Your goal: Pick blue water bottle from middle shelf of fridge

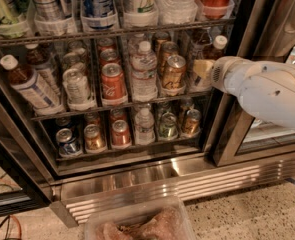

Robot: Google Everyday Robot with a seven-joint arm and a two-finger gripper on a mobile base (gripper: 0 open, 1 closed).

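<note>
The fridge (187, 181) stands open in front of me. On the middle shelf (117, 107) a blue water bottle (216, 48) with a white cap and brown neck stands in the rightmost lane. A similar bottle (28, 84) leans in the leftmost lane. My white arm reaches in from the right, and my gripper (203, 72) is at the body of the right bottle, below its cap. The lower part of that bottle is hidden behind the gripper.
A clear ribbed water bottle (144, 75), a red can (112, 82), a gold can (173, 71) and a silver can (77, 86) fill the middle lanes. More cans sit on the shelf below. The black door frame (236, 129) is under my arm. A clear plastic bin (137, 223) sits on the floor.
</note>
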